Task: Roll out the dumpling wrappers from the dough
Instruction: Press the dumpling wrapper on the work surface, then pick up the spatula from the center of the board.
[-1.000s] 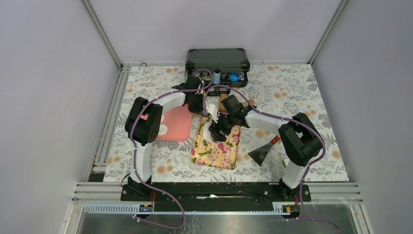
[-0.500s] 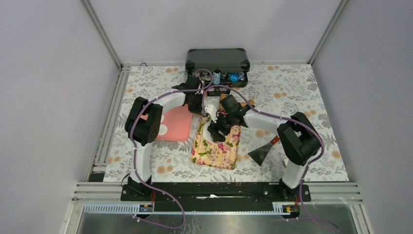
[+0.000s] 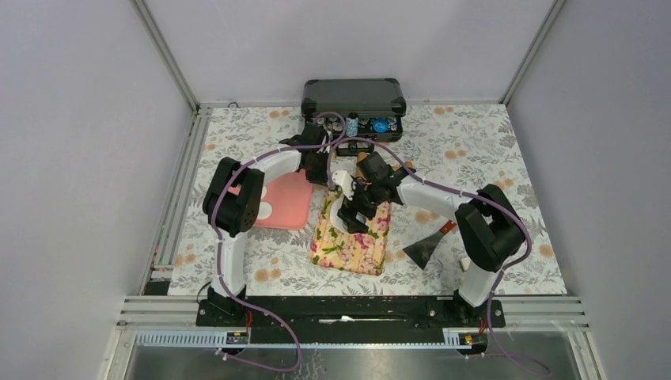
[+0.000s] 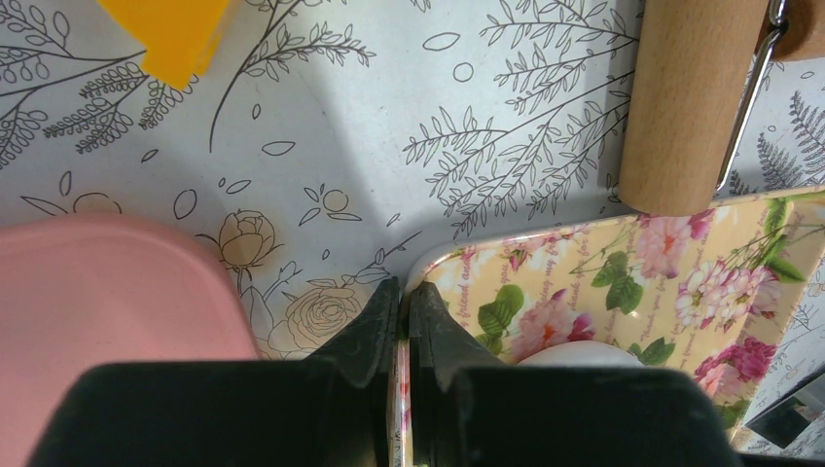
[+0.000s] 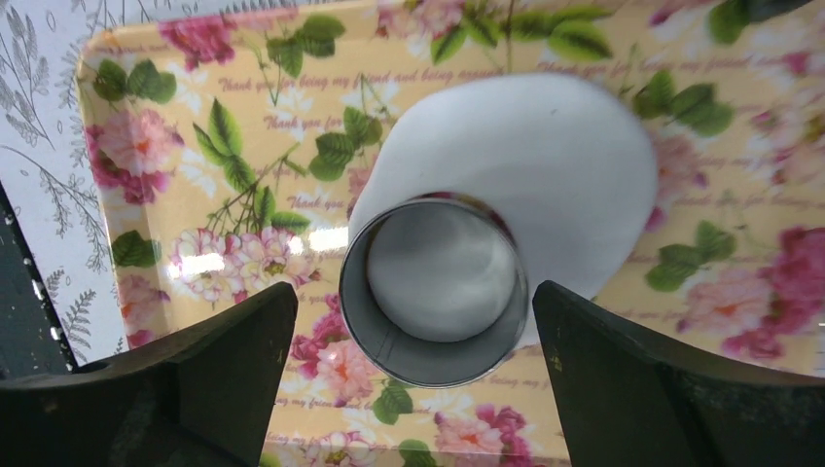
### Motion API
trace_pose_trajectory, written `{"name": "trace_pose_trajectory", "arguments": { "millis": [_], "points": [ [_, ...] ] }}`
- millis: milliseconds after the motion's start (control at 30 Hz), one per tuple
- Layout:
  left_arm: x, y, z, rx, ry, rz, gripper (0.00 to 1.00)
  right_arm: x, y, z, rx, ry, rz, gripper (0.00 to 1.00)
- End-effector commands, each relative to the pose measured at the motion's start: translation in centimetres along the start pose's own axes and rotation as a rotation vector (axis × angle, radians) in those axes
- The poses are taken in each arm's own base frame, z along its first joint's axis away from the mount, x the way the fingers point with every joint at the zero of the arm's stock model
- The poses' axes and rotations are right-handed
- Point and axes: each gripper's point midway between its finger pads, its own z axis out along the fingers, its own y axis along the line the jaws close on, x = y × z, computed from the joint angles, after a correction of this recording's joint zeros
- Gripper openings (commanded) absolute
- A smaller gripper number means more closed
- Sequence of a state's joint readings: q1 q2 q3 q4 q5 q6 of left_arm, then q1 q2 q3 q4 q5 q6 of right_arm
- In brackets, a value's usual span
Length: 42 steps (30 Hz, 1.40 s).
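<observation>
From above, the desk (image 3: pixel 490 158) has a cloth with flowers on it. A black case (image 3: pixel 353 96) sits at the far edge. A pink tray (image 3: pixel 286 202) lies on the left. Just beside it, on its right, is a yellow flowered tray (image 3: pixel 356 245). A scraper (image 3: pixel 423 249) lies to the right of that. The left end effector (image 3: pixel 323 176) is down at the far left corner of the flowered tray. The right end effector (image 3: pixel 356 215) hangs over the same tray. A bit of white dough (image 3: pixel 335 212) shows under it.

From the left wrist, the left end effector (image 4: pixel 403 309) has its fingers together. They pinch the thin rim of the flowered tray (image 4: pixel 623 272), near its corner. The pink tray (image 4: pixel 97 292) is just to the left. A wooden rolling pin (image 4: pixel 686 97) lies past the tray's far edge. A yellow thing (image 4: pixel 175 29) is cut off at the top. A little of the dough (image 4: pixel 574 352) shows on the tray.

From the right wrist, the dough (image 5: pixel 555 165) is flat, white and round-edged. It lies in the middle of the flowered tray (image 5: pixel 156 165). A silver ring (image 5: pixel 433 292) stands on the near part of the dough. The right end effector (image 5: pixel 413 302) has its fingers wide apart, one on each side of the ring. It is not squeezing the ring.
</observation>
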State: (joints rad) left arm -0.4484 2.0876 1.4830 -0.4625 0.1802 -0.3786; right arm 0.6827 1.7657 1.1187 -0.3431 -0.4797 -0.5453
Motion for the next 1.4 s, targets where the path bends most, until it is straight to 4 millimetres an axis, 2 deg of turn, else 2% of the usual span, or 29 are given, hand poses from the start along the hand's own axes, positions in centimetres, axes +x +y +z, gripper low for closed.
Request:
{"name": "trace_pose_trajectory", "arguments": {
  "millis": [0,167,233,267,333,400,467,500,533,633,667,800,933,1100,1267,1367],
  "points": [
    [1.3,4.3,0.5,-0.16,0.023,-0.05,0.0,-5.0,-0.7,-2.9,0.056,-0.102,-0.101,0.99],
    [1.1,4.2,0.2,-0.155,0.02,-0.045,0.0,-5.7,-1.7,-4.1,0.095,-0.118,-0.114,1.0],
    [0.7,3.9,-0.2,-0.148,0.011,-0.038,0.01,-6.1,-2.3,-5.7,0.12,-0.135,-0.106,1.0],
    [0.4,3.8,-0.5,-0.144,0.003,-0.034,0.04,-6.3,-3.0,-7.3,0.146,-0.158,-0.094,1.0],
    [-0.7,3.4,-1.8,-0.131,-0.033,-0.02,0.23,-5.8,-3.7,-10.4,0.167,-0.196,-0.08,1.0],
    [-2.2,2.9,-3.6,-0.116,-0.083,0.005,0.57,-3.6,-3.6,-13.7,0.173,-0.191,-0.111,1.0],
    [-4.0,2.2,-5.9,-0.092,-0.14,0.043,0.84,-0.4,-3.8,-16.5,0.225,-0.136,-0.192,1.0],
    [-4.8,1.8,-7.2,-0.081,-0.172,0.067,0.94,1.7,-3.9,-17.6,0.254,-0.083,-0.24,1.0],
    [-5.7,1.3,-8.5,-0.069,-0.199,0.099,0.98,3.9,-3.9,-18.6,0.279,-0.029,-0.289,1.0],
    [-6.5,-0.1,-12.5,-0.011,-0.224,0.207,0.99,10.3,-4.0,-19.8,0.321,0.17,-0.463,1.0],
    [-6.5,-0.6,-13.8,0.01,-0.225,0.232,0.99,11.8,-3.9,-20.0,0.321,0.229,-0.498,1.0],
    [-3.9,-2.4,-17.3,0.134,-0.198,0.339,0.99,15.2,-2.9,-19.5,0.205,0.341,-0.537,1.0],
    [-0.3,-3.0,-19.7,0.227,-0.159,0.449,0.99,17.9,-4.3,-18.3,0.14,0.45,-0.601,0.99],
    [2.4,-2.0,-20.3,0.26,-0.148,0.486,0.99,21.7,-5.5,-17.5,0.031,0.575,-0.651,0.99],
    [3.1,-1.8,-19.9,0.286,-0.129,0.471,0.99,23.5,-6.9,-16.3,-0.015,0.598,-0.645,0.95],
    [2.9,-1.9,-19.8,0.289,-0.128,0.466,0.99,23.7,-7.2,-15.2,-0.046,0.564,-0.649,0.91]
  ]
}}
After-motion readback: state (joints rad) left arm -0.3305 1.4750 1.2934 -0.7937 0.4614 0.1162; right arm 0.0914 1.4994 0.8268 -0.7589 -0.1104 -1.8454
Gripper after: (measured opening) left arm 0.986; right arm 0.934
